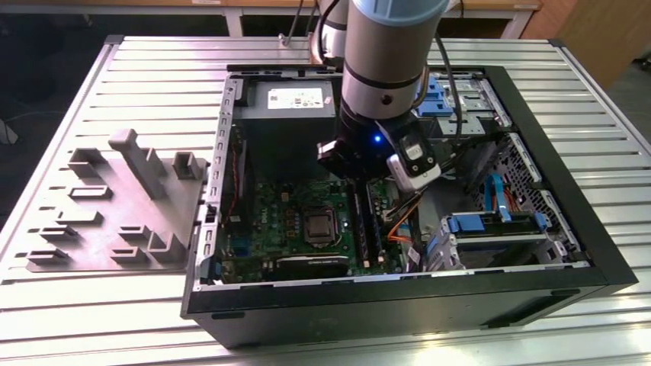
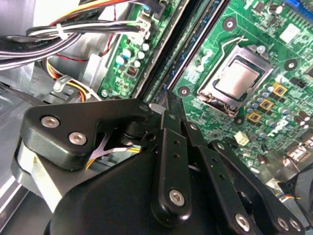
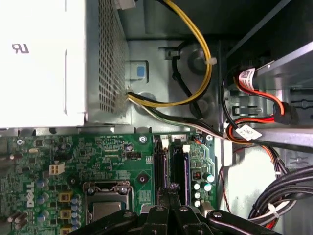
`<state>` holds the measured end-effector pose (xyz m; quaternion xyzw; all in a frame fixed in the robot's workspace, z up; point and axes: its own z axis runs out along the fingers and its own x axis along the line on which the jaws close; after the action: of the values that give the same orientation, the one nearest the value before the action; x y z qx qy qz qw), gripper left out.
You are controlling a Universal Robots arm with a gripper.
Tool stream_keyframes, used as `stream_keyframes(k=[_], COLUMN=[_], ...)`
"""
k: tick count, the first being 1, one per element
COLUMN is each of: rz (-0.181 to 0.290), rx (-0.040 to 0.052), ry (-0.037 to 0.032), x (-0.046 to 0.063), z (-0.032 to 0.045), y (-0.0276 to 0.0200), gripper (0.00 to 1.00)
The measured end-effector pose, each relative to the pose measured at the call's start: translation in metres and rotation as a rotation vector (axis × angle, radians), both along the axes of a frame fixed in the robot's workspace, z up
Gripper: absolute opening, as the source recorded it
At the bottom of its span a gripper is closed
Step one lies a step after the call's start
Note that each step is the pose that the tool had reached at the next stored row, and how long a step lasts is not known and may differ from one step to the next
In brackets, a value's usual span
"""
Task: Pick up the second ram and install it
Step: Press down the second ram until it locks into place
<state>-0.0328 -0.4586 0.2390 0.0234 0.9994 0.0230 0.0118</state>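
Exterior view: arm reaches down into the open computer case (image 1: 569,221) on the slatted table (image 1: 133,84). Gripper (image 1: 358,183) sits low over the green board (image 1: 295,229), right above the long black slots (image 1: 367,225) to the exterior view's right of the processor socket (image 1: 322,226). Grey parts tray (image 1: 112,206) lies outside the case on the exterior view's left; I can't make out a stick left on it

Second wrist view: gripper (image 2: 171,105) fingers (image 2: 172,147) are drawn close together, tips pointing straight down along the slot rows. A thin dark edge runs on from the tips, probably the second ram (image 2: 193,49), but stick and socket blur together here. Processor socket (image 2: 237,81) lies just beside that line

First wrist view: fingers (image 3: 168,205) are pressed nearly together over the slots, by the power supply (image 3: 44,63) end of the board. One slot carries a dark bluish strip (image 3: 187,171), looks like a stick already seated

Judgement: gripper at the slots. Whether it pinches the second ram or has let go, can't tell. Latches closed or not, unclear
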Motion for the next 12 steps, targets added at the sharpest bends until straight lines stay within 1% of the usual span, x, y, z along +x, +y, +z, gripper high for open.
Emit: stream_keyframes(k=[6,9,12], rz=[0.0,0.0,0.0], rx=[0.0005,0.0005,0.0006], ry=[0.0,0.0,0.0], x=[-0.0001,-0.0001,0.0], z=[0.0,-0.0002,-0.0014], y=[0.0005,0.0033,0.0046], gripper=[0.1,0.1,0.1])
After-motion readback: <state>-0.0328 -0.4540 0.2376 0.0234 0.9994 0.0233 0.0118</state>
